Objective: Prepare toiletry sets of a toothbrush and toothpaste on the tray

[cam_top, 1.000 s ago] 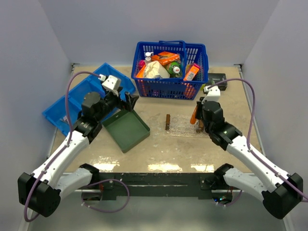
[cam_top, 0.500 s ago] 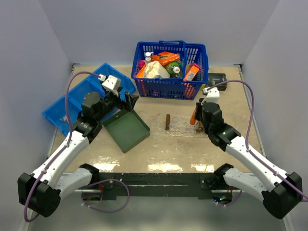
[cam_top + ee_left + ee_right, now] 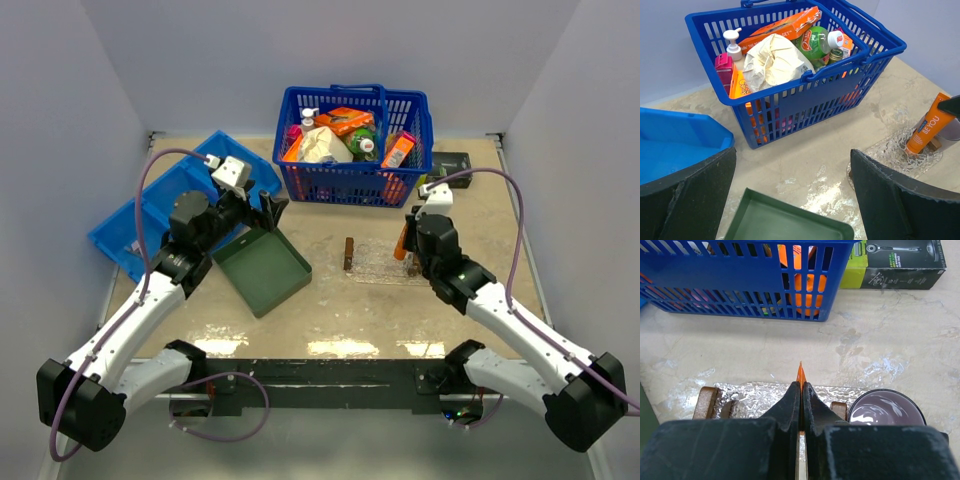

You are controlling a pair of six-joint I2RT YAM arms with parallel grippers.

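The clear tray (image 3: 380, 260) with brown wooden handles lies right of the table's middle; in the right wrist view the tray (image 3: 755, 394) is just beyond my fingers. My right gripper (image 3: 801, 387) is shut on the flat crimped end of the orange toothpaste (image 3: 800, 371). In the left wrist view the orange toothpaste (image 3: 929, 131) stands tilted, with its cap end down on the tray (image 3: 892, 150). My left gripper (image 3: 792, 175) is open over the far corner of the dark green tray (image 3: 785, 225), holding nothing. No toothbrush shows in any view.
A blue basket (image 3: 355, 145) full of groceries stands at the back. A blue divided bin (image 3: 160, 205) is at the left. A purple mug (image 3: 886, 410) sits by the tray's right handle (image 3: 838, 410). A black razor box (image 3: 900, 262) lies right of the basket.
My right arm has shifted slightly down with the orange toothpaste still in its jaws. The left arm has not moved.
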